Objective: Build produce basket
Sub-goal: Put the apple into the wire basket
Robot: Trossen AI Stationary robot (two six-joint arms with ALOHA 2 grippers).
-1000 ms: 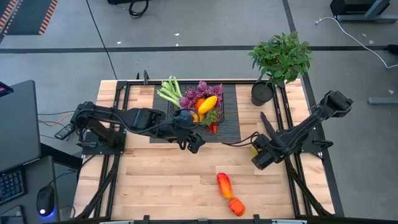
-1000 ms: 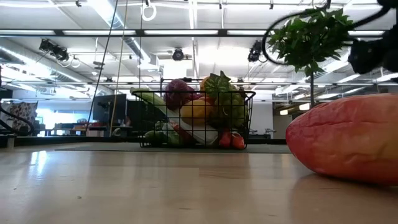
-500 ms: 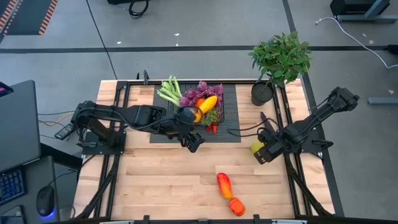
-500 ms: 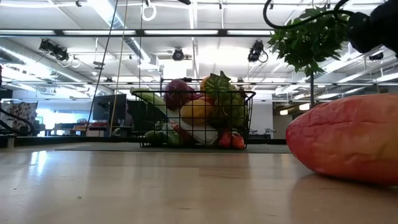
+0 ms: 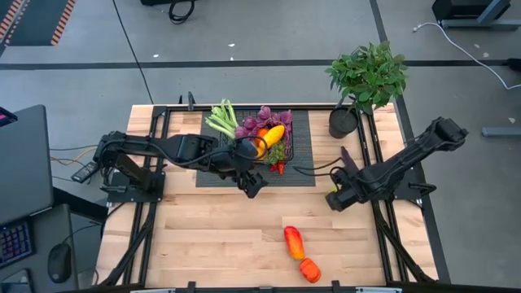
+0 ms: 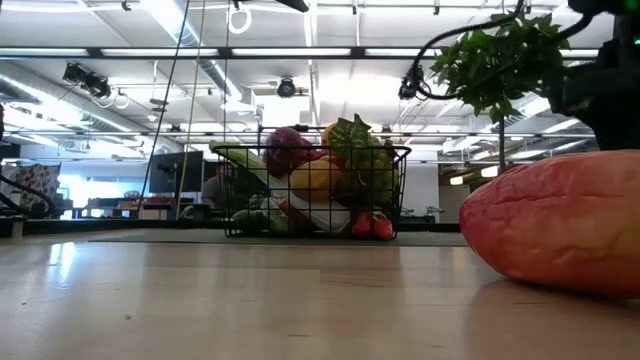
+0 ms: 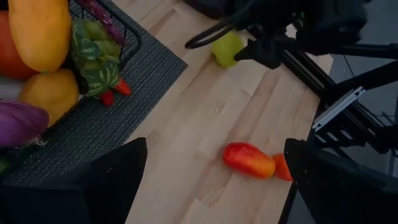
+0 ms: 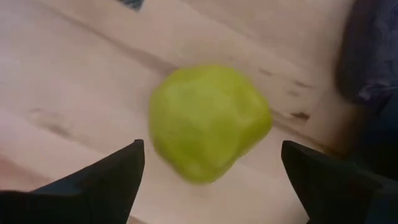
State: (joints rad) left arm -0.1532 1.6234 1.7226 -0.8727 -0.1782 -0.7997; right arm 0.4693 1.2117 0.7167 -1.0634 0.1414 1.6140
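The black wire basket (image 5: 281, 155) stands on a dark mat (image 5: 301, 171) at the table's far middle, filled with leek, purple grapes, a yellow pepper and other produce; it also shows in the low view (image 6: 315, 195). A yellow-green fruit (image 8: 208, 121) lies on the wood between the open fingers of my right gripper (image 5: 334, 199), which do not touch it; it also shows in the left wrist view (image 7: 227, 48). My left gripper (image 5: 252, 184) is open and empty above the middle of the basket's near edge. Red-orange produce (image 5: 293, 242) lies near the table's near edge.
A second orange piece (image 5: 309, 270) lies beside the red-orange one, which fills the low view's right (image 6: 560, 225). A dark purple long thing (image 5: 348, 161) lies on the table by my right arm. A potted plant (image 5: 366, 77) stands at the far right.
My right gripper has swung a little toward the right edge and then back toward the left, ending over the yellow-green fruit, which has stayed in place on the wood.
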